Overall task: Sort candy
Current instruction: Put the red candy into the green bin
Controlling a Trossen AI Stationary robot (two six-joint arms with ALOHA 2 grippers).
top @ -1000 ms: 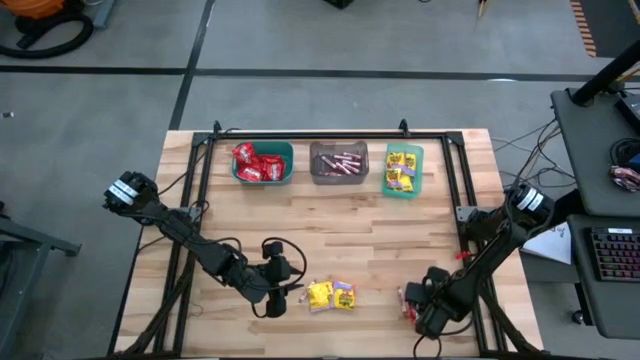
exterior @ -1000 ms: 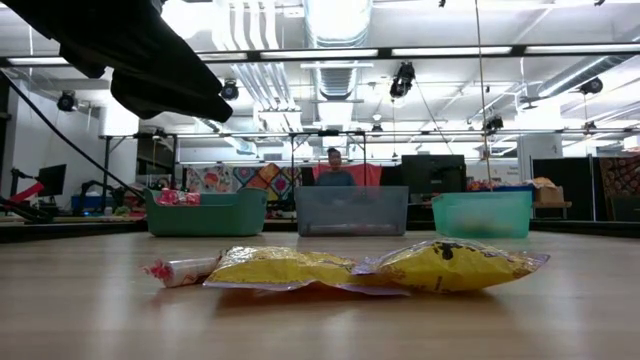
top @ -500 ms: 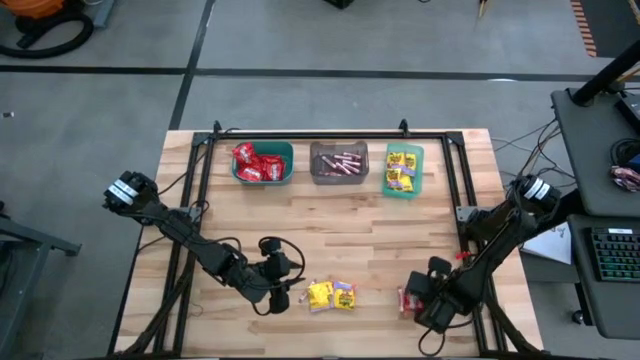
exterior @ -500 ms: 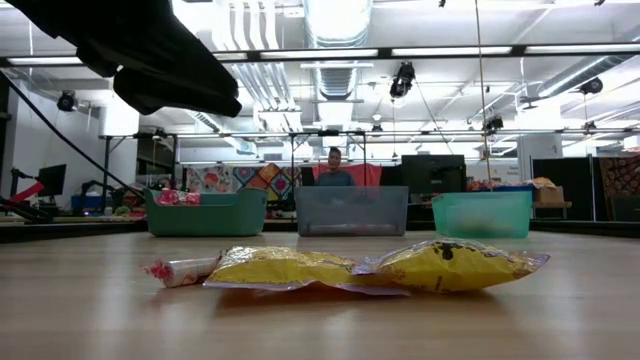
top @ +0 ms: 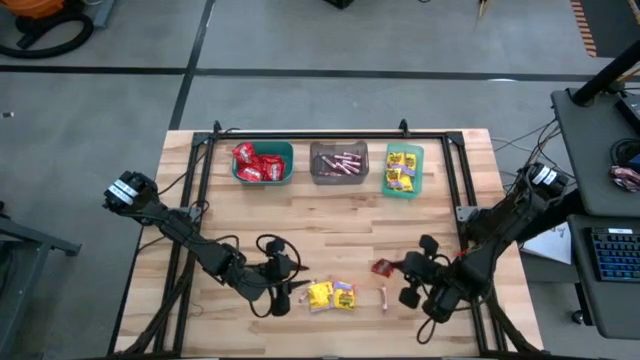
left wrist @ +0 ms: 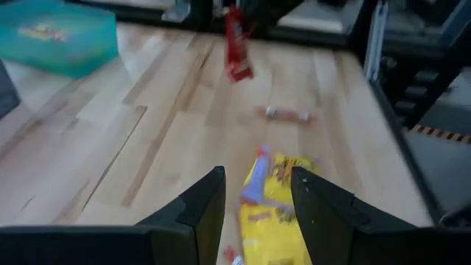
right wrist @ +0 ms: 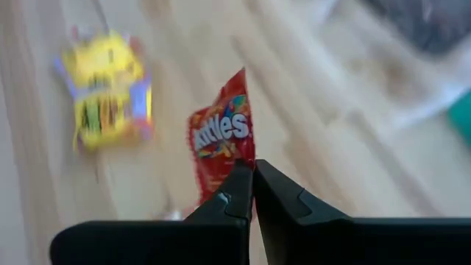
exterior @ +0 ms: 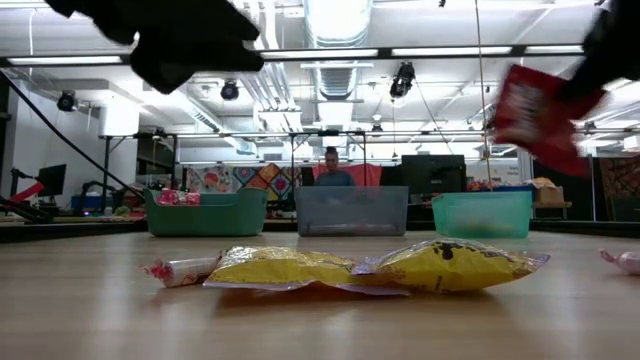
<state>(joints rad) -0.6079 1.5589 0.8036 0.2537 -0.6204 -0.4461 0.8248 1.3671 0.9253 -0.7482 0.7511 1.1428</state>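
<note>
Right fingers (right wrist: 252, 193) pinch glossy, crinkled red packet (right wrist: 222, 138); wooden table (top: 330, 215).

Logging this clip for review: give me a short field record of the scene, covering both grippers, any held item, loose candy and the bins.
right gripper: shut on the red packet, lifted off the wooden table
left gripper: open, raised, beside the yellow packets
loose candy: two yellow packets side by side; one thin pinkish stick lying apart from them
teal bin: red packets
grey bin: pinkish sticks
green bin: yellow packets
</note>
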